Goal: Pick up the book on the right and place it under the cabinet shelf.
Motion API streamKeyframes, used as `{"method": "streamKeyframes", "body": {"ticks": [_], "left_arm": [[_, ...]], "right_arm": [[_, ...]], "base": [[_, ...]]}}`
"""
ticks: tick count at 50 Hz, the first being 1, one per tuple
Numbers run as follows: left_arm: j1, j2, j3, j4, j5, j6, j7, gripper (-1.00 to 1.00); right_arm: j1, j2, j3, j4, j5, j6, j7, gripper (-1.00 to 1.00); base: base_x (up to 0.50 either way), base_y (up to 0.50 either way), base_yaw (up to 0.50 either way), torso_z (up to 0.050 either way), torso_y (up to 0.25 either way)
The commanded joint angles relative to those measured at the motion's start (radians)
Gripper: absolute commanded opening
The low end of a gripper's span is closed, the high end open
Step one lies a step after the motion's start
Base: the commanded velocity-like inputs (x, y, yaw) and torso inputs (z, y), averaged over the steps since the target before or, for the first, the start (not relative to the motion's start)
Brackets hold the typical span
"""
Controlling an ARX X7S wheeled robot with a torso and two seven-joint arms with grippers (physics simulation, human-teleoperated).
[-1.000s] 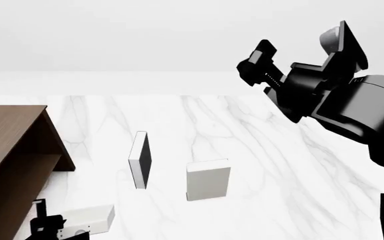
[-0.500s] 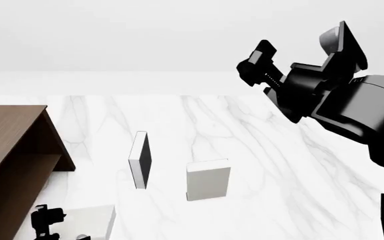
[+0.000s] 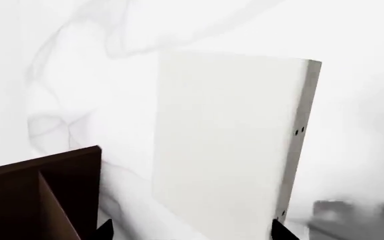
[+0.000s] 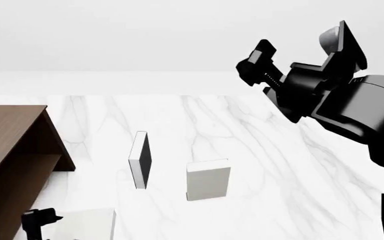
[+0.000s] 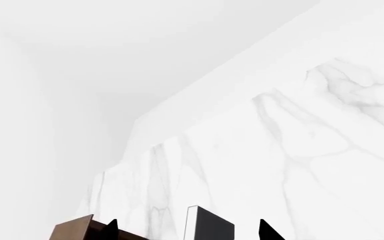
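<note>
Bare simulated room: white marble table (image 4: 259,150), blank walls.

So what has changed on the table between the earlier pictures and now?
The left gripper with the plain white book near the cabinet moved toward the head view's bottom-left; the book now lies flatter. The black-faced book, the grey book and the raised right arm stayed put.

Book (image 4: 88,224) and cabinet shelf (image 4: 8,155) edge-cropped.
</note>
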Motion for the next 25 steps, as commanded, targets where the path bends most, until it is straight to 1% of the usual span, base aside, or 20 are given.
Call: {"method": "streamKeyframes", "body": {"ticks": [1,7,13,25], "left_arm": [[-0.006,-0.09,-0.019,0.121,-0.045,0.009,0.05,1.0],[-0.01,-0.138,-0.031,0.199,-0.082,0.02,0.077,1.0],[-0.019,-0.191,-0.057,0.275,-0.118,0.013,0.07,1.0],[-0.031,-0.26,-0.141,0.403,-0.274,0.047,-0.063,1.0]], "right_arm": [[0.001,0.001,-0.002,-0.001,0.0,-0.003,-0.004,1.0],[0.002,0.001,-0.002,0.0,0.0,-0.007,-0.004,1.0],[0.003,0.001,-0.002,0.0,0.003,-0.01,-0.006,1.0],[0.001,0.006,-0.002,-0.007,0.004,-0.011,-0.012,1.0]], "base": [[0.0,0.0,0.0,0.0,0.0],[0.0,0.0,0.0,0.0,0.0],[0.0,0.0,0.0,0.0,0.0],[0.0,0.0,0.0,0.0,0.0]]}}
